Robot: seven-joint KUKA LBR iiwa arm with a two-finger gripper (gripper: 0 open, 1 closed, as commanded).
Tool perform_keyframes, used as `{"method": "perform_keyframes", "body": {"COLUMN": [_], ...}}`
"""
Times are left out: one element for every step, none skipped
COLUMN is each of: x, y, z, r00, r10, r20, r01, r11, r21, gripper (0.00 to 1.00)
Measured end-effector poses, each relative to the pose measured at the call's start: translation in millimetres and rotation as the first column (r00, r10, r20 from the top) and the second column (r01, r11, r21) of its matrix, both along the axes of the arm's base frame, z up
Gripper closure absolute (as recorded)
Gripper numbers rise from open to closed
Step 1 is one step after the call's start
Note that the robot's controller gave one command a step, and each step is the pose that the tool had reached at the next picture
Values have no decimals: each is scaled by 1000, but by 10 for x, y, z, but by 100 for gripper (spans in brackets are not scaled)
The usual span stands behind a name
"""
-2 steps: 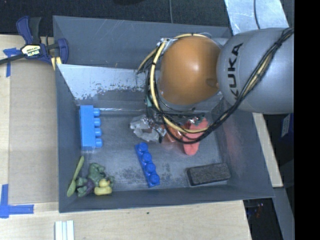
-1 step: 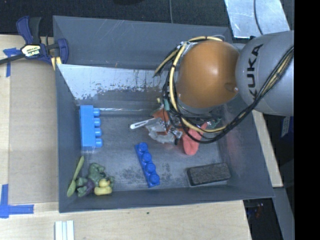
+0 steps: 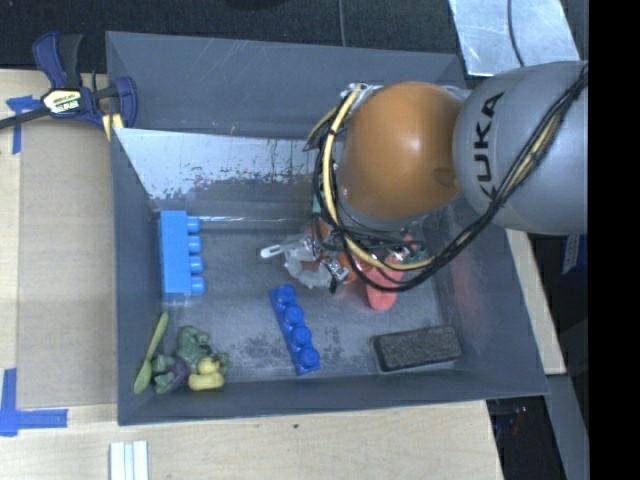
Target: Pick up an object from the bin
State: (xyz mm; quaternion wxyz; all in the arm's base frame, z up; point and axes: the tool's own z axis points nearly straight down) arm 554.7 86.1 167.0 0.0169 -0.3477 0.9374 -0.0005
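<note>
Pink lump mid-right of bin, partly under wrist, just beside gripper. Small white piece just left. Open or closed: cannot tell. Risk: closing between both, catching neither; nudging dark blue block.

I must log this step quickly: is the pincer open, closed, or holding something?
Pincer: cannot be told; the orange wrist cover hides much of it, low near a pink object.
</note>
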Motion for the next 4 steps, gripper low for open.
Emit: {"method": "perform_keyframes", "body": {"x": [29,10,89,81], "y": [192,208,390,162], "z": [-243,-349,-381,-432], "r00": [999,975,998,996], "r10": [-50,221,-62,93], "r20": [1,3,4,6], "r01": [50,-221,62,-93], "r11": [999,975,998,996], "r21": [1,-8,3,-4], "gripper": [100,100,100,0]}}
